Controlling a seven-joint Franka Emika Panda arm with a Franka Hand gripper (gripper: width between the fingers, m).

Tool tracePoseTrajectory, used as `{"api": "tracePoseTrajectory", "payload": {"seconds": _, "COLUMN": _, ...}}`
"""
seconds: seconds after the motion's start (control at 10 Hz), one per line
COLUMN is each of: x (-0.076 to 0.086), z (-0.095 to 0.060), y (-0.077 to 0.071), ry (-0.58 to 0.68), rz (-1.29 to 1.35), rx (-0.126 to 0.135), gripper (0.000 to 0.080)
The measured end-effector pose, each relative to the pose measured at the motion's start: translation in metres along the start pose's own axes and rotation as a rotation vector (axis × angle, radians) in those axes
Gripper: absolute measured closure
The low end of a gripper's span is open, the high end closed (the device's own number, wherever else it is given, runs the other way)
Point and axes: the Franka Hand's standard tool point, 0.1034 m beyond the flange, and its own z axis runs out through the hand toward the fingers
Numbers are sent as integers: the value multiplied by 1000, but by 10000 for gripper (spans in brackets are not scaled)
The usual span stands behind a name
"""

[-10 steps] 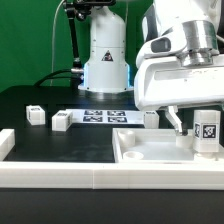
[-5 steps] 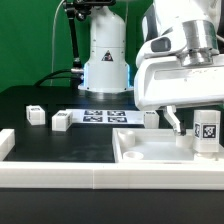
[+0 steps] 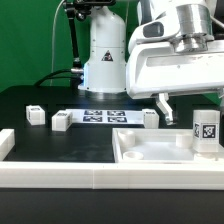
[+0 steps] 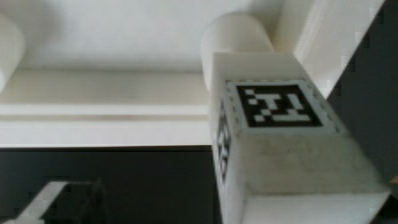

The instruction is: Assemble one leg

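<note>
The gripper (image 3: 186, 112) hangs spread, holding nothing (only 1 finger (image 3: 163, 105) shows), beside the upright leg (image 3: 206, 130) on the panel (image 3: 150, 152)

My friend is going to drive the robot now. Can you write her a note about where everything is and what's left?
Gripper: open, holding nothing, hovering just beside the leg.
Leg: upright in the corner of the white panel at the exterior view's right, tag facing out.
Other legs: three loose on the black table, beside the marker board.
Done: the leg sits in its corner.
Left: whether it is tight can't be seen; probably check it or twist it more.
</note>
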Motion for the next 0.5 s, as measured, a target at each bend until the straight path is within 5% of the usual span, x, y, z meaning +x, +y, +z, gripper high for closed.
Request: {"api": "tracePoseTrajectory", "payload": {"seconds": 0.5, "x": 3, "z": 8, "y": -20, "ry": -314, "rz": 27, "rx": 63, "gripper": 151}}
